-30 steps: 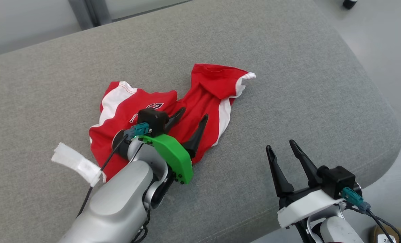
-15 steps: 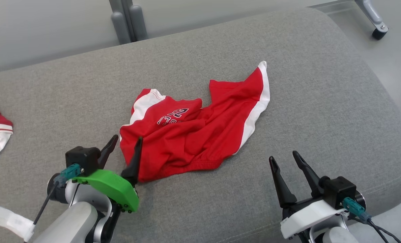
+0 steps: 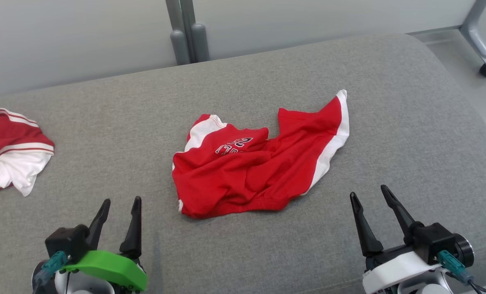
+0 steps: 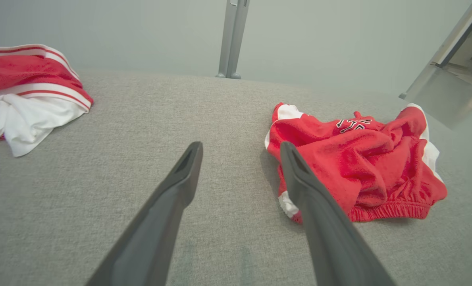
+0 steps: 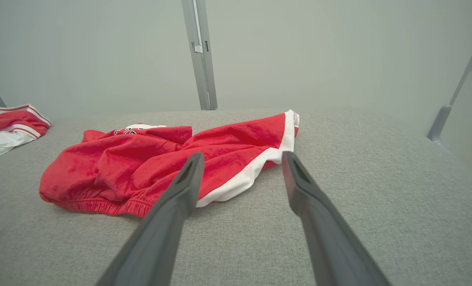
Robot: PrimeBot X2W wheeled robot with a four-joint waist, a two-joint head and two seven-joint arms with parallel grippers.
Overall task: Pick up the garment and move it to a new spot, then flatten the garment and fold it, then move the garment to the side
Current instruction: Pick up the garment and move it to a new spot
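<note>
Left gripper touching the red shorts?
Apart. Head view shows bare grey cushion between the open left gripper and the red shorts.

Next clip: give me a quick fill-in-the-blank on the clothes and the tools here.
The crumpled shorts on the grey cushion are mostly ___ with white side stripes.
The left tool and the right tool both stand ___, holding nothing.
A second red and white garment lies to the robot's ___ of the shorts.
Missing words: red; open; left.
</note>
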